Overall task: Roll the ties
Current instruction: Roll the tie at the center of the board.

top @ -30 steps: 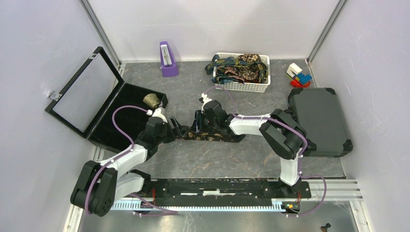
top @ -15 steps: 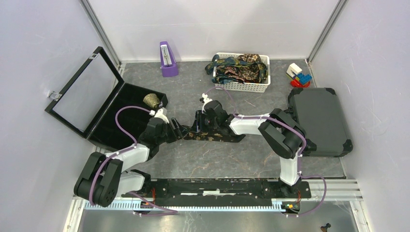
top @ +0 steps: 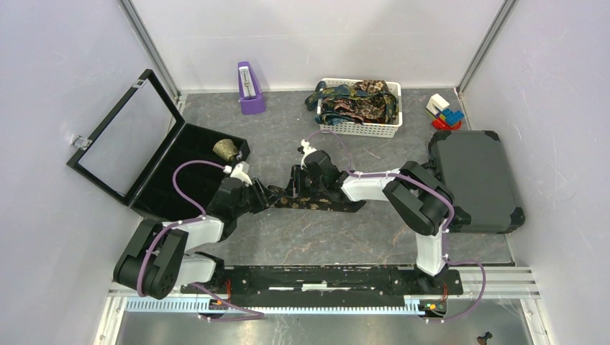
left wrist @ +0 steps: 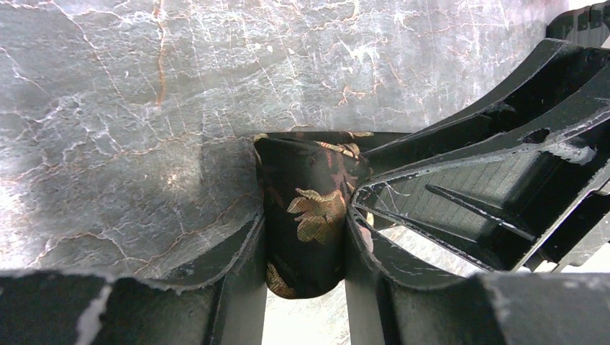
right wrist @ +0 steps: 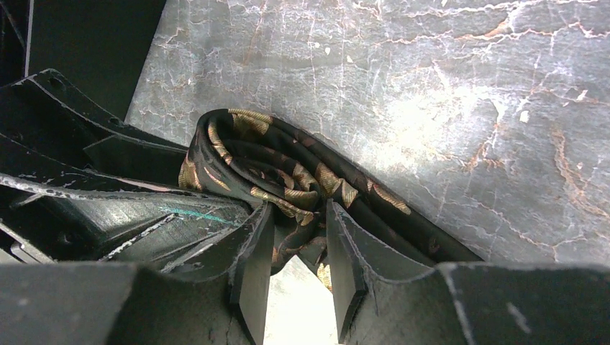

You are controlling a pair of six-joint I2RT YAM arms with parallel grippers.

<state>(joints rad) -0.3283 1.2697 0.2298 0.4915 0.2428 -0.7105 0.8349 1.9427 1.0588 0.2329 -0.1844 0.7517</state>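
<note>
A: What's hard to make out?
B: The tie's (top: 324,205) left end, lost under the left gripper (left wrist: 303,219) and right gripper (right wrist: 298,223) at mid-frame overhead. Its long axis runs left to right.
A: Grips?
B: Left clamps the folded fabric snugly; right pinches the coil.

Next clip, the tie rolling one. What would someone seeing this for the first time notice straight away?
Both arms meet mid-table on one dark tie with gold leaves: the left gripper clamps its folded fabric, the right gripper pinches the coil beside it. Behind them a white basket holds a heap of ties, and the open black case at left has one rolled bundle inside.
</note>
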